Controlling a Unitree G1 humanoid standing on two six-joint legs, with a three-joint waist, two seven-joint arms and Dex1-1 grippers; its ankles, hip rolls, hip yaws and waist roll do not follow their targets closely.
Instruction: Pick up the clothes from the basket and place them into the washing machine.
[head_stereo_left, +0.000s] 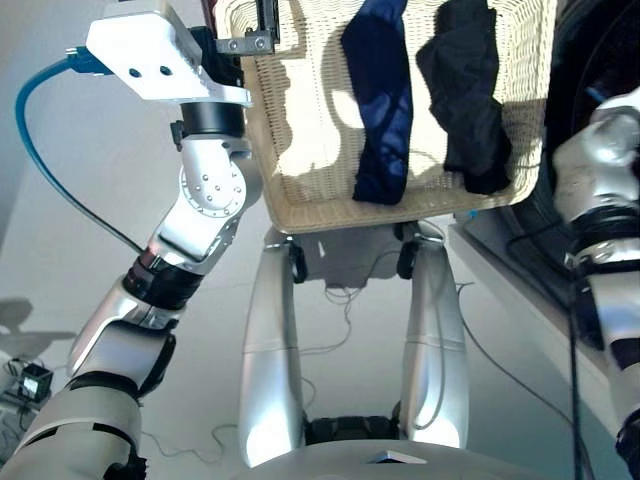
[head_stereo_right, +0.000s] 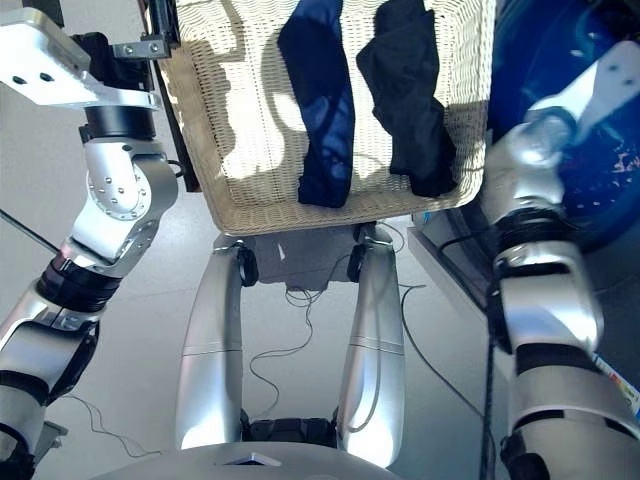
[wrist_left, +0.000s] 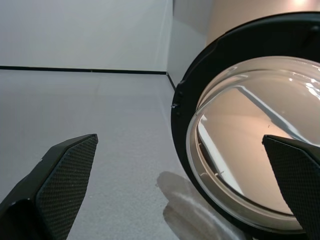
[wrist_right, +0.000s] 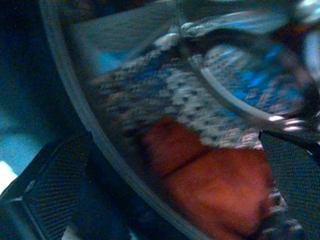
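Right gripper (wrist_right: 175, 200): fingers spread, holding nothing, at the washing machine (head_stereo_right: 580, 120) drum mouth.
Coral garment (wrist_right: 210, 185): one, lying inside the drum.
Basket (head_stereo_left: 300, 150): two garments, navy (head_stereo_left: 382, 100) and black (head_stereo_left: 468, 95), side by side, long axes running away from the robot.
Left gripper (wrist_left: 175, 195): spread, empty, facing the porthole door (wrist_left: 250, 140).

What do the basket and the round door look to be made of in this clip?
The basket looks like cream-white woven wicker, matte, its tight weave showing on the bare floor and rim. The round door seems to be clear glossy glass, carrying reflections, set in a black ring, probably plastic or rubber; the look leaves that open.
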